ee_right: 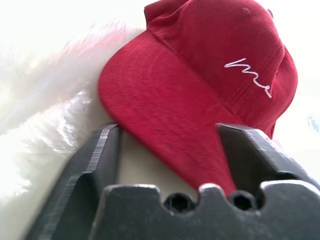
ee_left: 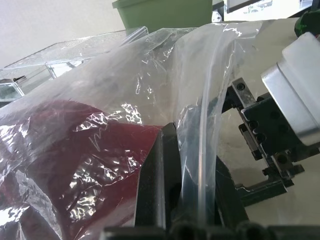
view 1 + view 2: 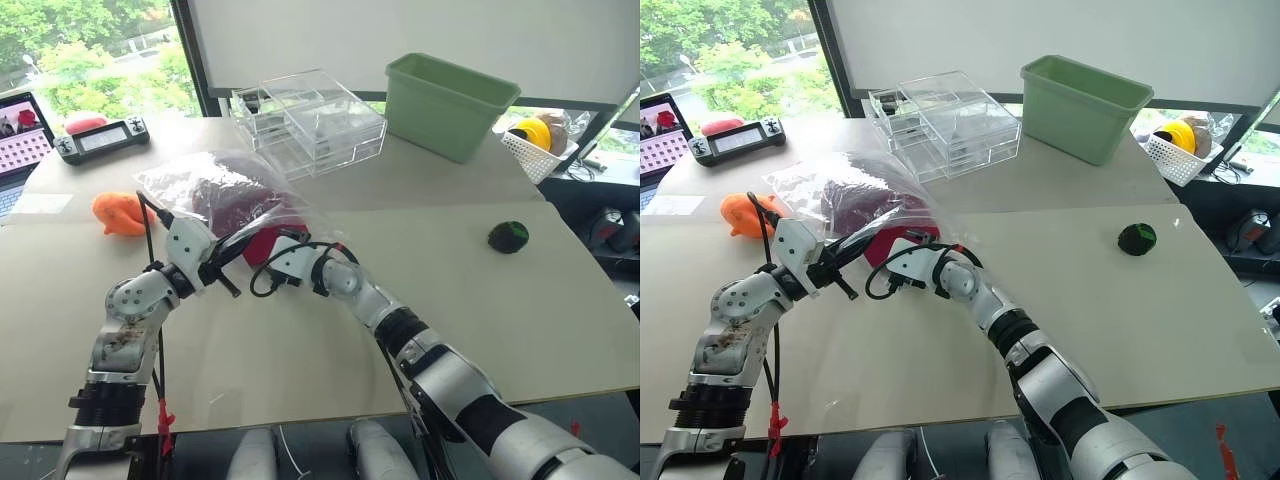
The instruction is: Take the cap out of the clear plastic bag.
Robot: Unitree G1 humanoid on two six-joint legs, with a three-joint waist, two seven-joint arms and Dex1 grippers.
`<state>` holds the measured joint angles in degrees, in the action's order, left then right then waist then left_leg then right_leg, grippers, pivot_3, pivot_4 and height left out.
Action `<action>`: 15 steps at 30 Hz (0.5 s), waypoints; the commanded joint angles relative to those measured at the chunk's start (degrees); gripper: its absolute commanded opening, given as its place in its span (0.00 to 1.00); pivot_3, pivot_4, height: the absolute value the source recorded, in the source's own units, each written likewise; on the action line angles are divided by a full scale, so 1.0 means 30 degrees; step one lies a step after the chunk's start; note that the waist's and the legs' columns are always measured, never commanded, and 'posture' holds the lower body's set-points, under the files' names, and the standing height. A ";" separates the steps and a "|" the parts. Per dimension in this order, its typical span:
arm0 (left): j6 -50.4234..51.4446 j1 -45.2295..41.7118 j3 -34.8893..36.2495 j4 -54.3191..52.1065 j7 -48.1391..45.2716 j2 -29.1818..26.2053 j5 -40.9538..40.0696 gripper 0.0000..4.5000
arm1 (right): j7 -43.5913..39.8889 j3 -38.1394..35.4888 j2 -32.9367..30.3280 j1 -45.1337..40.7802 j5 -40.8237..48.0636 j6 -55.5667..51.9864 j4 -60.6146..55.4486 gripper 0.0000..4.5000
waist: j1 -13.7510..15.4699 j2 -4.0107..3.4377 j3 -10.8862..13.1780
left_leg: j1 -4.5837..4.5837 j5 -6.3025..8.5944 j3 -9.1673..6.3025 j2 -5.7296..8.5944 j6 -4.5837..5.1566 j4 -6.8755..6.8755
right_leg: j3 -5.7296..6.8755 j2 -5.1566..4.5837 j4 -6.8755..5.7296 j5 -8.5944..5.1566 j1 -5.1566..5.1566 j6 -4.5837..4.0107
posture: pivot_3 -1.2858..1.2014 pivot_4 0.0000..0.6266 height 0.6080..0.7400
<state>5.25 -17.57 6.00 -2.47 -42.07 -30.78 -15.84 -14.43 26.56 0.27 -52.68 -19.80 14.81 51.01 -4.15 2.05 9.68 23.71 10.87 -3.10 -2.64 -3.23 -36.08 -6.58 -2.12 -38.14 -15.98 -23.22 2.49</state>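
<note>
Clear plastic bag [image 3: 215, 190] lies on table [image 3: 480, 320], film edge pinched in left gripper [image 2: 187, 165] (fingers pressed together). Cap [image 1: 200, 85] sits inside bag, brim between spread fingers of right gripper [image 1: 170, 155] at bag mouth, fingers not yet closed on it.

You're looking at the clear plastic bag [image 3: 215, 185], a crinkly transparent film lying on the tan table with its open mouth lifted. The cap [image 1: 200, 85] is dark red with white script lettering on its front; its crown sits inside the bag while its curved brim pokes out at the mouth.
</note>
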 commanded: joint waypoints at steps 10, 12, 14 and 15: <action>-0.0012 0.0037 -0.0015 -0.0756 0.0070 0.0017 -0.0150 0.00 | 0.0786 -0.0472 0.0075 -0.0333 -0.0560 0.1183 -0.0051 0.01 | -0.0012 -0.0001 0.0000 | -0.0068 0.0000 0.0006 -0.0001 0.0000 0.0009 | -0.0003 0.0001 -0.0011 0.0000 0.0043 0.0000 | 0.52 0.24 0.96; 0.0001 0.0050 -0.0012 -0.0762 0.0070 0.0019 -0.0162 0.00 | 0.0770 -0.0517 0.0047 -0.0276 -0.0562 0.1229 -0.0157 0.01 | -0.0013 -0.0001 0.0000 | -0.0071 0.0000 0.0007 -0.0001 0.0000 0.0010 | -0.0006 0.0001 -0.0011 0.0000 0.0044 0.0000 | 0.52 0.24 0.96; 0.0015 0.0060 -0.0024 -0.0776 0.0061 0.0023 -0.0175 0.00 | 0.0717 -0.0485 -0.0020 -0.0216 -0.0636 0.1321 -0.0281 0.01 | -0.0013 -0.0001 0.0000 | -0.0071 0.0000 0.0008 -0.0001 0.0000 0.0011 | -0.0006 0.0001 -0.0011 0.0000 0.0042 0.0000 | 0.52 0.24 0.96; 0.0020 0.0059 -0.0032 -0.0783 0.0059 0.0028 -0.0177 0.00 | 0.0688 -0.0486 -0.0040 -0.0177 -0.0644 0.1343 -0.0318 0.01 | -0.0014 -0.0001 0.0000 | -0.0070 0.0000 0.0008 -0.0001 0.0000 0.0014 | -0.0007 0.0001 -0.0011 0.0000 0.0042 -0.0001 | 0.52 0.24 0.96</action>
<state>5.29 -17.32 5.72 -2.47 -42.07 -30.72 -15.84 -12.09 25.92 0.23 -53.66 -21.83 18.36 51.11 -4.19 2.04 9.68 23.50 10.87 -3.07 -2.64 -3.23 -36.04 -6.60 -2.11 -38.17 -15.98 -23.09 2.49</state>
